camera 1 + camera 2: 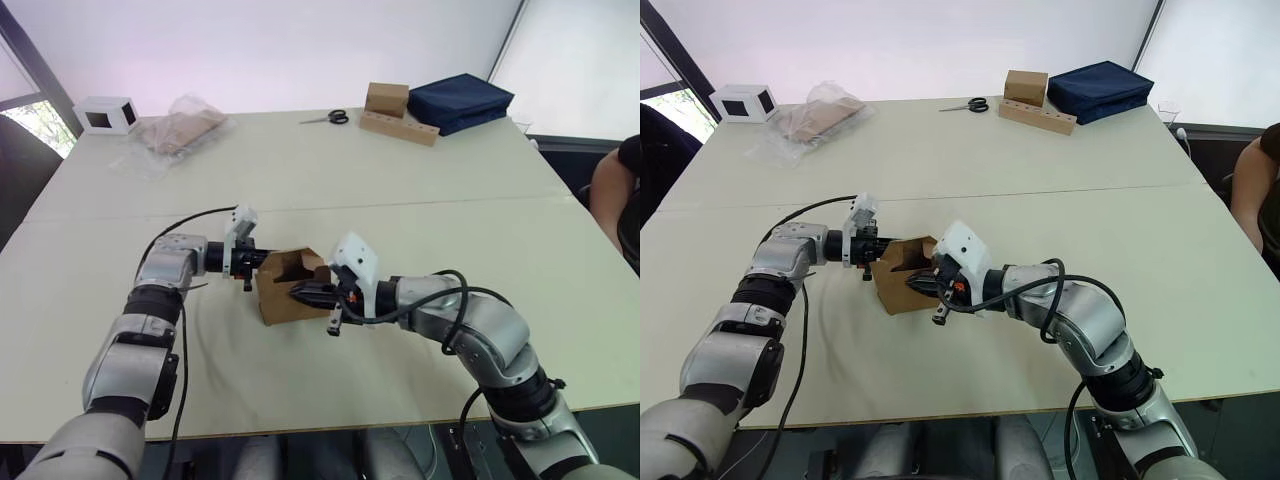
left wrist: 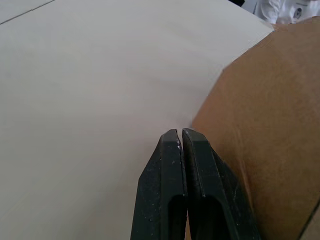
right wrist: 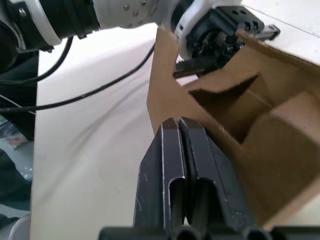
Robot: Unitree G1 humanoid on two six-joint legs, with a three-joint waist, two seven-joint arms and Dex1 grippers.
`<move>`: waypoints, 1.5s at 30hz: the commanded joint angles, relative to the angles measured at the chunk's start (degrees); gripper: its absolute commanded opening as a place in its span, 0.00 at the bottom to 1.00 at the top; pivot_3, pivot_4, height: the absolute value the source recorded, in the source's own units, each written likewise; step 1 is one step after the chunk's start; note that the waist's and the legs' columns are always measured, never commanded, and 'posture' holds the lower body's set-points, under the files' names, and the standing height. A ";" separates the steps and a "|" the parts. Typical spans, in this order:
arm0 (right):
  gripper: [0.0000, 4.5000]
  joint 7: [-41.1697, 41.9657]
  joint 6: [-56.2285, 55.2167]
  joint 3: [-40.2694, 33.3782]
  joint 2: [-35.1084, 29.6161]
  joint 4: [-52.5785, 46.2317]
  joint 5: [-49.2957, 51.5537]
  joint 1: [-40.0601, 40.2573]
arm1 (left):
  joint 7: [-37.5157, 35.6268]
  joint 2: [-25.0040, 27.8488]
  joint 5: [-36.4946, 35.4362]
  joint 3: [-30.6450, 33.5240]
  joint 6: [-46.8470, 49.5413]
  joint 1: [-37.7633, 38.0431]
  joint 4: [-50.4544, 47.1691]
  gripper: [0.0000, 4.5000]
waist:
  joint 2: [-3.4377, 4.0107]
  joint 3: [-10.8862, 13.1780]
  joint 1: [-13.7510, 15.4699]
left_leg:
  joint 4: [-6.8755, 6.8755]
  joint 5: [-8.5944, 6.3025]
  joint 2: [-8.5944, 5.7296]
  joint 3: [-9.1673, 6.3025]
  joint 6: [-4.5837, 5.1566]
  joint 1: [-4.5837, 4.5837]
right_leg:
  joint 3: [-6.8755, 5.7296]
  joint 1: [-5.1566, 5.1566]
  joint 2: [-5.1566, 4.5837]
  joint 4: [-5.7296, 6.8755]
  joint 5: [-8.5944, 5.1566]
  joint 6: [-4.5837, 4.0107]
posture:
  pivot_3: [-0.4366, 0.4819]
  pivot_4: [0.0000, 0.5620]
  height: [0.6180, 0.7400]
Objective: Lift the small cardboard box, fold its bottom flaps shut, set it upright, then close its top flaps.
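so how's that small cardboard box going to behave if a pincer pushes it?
The small cardboard box looks light: thin corrugated walls, nothing visible inside, so it would probably slide on the smooth table. Its open, unfolded flaps would likely flex. With the left pincer and right pincer on opposite sides, it may tip less.

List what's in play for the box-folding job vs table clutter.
In play: small cardboard box, left gripper and right gripper, both with jaws shut, against it.

Clutter: white box, plastic bag, scissors, brown box on cardboard strip, navy bag.
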 commanded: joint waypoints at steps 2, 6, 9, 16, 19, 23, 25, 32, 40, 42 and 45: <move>0.00 1.04 0.39 -1.58 -0.24 -3.11 1.86 -0.94 | -0.49 0.51 -0.99 0.84 0.10 0.23 -2.53 0.02 | 0.00 0.00 -0.04 | 0.00 0.00 0.00 0.00 0.00 0.00 | 0.00 0.00 0.01 0.00 0.00 0.00 | 0.48 0.27 1.00; 0.00 1.01 0.85 -1.81 -0.59 -4.14 2.03 -2.13 | -0.28 0.45 -1.11 1.02 0.16 0.07 -2.78 0.02 | 0.00 0.00 -0.04 | 0.00 0.00 0.00 0.00 0.01 0.00 | 0.00 -0.01 0.01 0.00 0.00 0.00 | 0.48 0.27 1.00; 0.00 0.96 0.70 -1.18 -0.21 -3.40 1.48 -2.95 | -0.23 0.11 -1.23 0.90 0.35 0.04 -3.28 0.02 | 0.00 0.00 -0.03 | 0.00 -0.01 0.00 0.00 0.01 0.00 | 0.00 -0.01 0.01 0.01 0.00 0.00 | 0.48 0.27 1.00; 0.00 1.52 0.04 1.09 0.29 -0.45 -0.45 -3.81 | -0.21 -0.57 -1.37 0.69 0.68 0.29 -4.43 0.02 | 0.00 0.00 -0.04 | 0.00 0.00 0.00 0.00 0.00 0.00 | 0.00 -0.01 0.01 0.01 0.00 0.00 | 0.48 0.27 1.00; 0.00 1.98 -0.67 2.29 0.35 1.17 -1.49 -3.23 | -0.16 -0.77 -1.42 0.70 0.96 0.62 -5.23 0.02 | 0.00 0.00 -0.05 | 0.00 0.00 0.00 0.00 0.00 0.00 | 0.00 -0.01 0.01 0.01 0.00 0.00 | 0.48 0.27 1.00; 0.00 2.15 -1.98 2.69 0.98 3.92 -2.58 -2.75 | -0.04 -0.90 -1.60 0.78 1.51 0.97 -6.12 0.02 | 0.00 0.00 -0.06 | 0.00 0.00 0.00 0.00 -0.01 0.00 | 0.00 -0.01 0.01 0.01 0.00 0.00 | 0.48 0.27 1.00; 0.00 2.31 -2.47 2.60 1.18 4.75 -2.90 -2.84 | -0.02 -0.97 -1.76 0.76 1.90 1.22 -6.75 0.02 | 0.00 0.00 -0.05 | 0.00 0.01 0.00 0.00 -0.02 0.00 | 0.00 -0.01 0.01 0.01 0.00 0.00 | 0.48 0.27 1.00; 0.00 2.18 -1.06 0.64 2.36 5.26 -1.06 -2.78 | -0.28 -1.51 -2.28 -0.02 3.27 1.89 -9.09 0.02 | 0.00 0.00 -0.03 | 0.00 0.02 0.00 0.00 -0.03 0.00 | 0.00 -0.01 0.00 0.01 0.00 0.00 | 0.48 0.27 1.00; 0.00 1.11 1.75 -4.15 5.17 5.98 2.54 -1.23 | 0.19 -2.93 -1.19 -0.91 1.79 0.92 -7.28 0.02 | 0.00 0.00 -0.03 | 0.00 0.03 0.00 0.01 -0.05 0.00 | 0.00 -0.01 -0.01 0.02 0.00 0.00 | 0.48 0.27 1.00; 0.00 1.30 2.01 -3.76 4.79 6.10 2.21 -1.14 | 0.61 -3.18 -0.36 -1.18 0.55 0.51 -5.77 0.02 | 0.00 0.00 -0.04 | 0.00 0.02 0.00 0.00 -0.04 0.00 | 0.00 -0.01 0.00 0.02 0.00 0.00 | 0.48 0.27 1.00; 0.00 1.22 2.10 -3.00 4.27 6.63 1.45 -1.00 | 1.73 -3.26 0.30 -0.87 -1.18 -0.37 -3.18 0.02 | 0.00 0.00 -0.07 | 0.00 0.02 0.00 0.01 -0.04 0.00 | 0.00 -0.01 0.00 0.02 0.00 0.00 | 0.48 0.27 1.00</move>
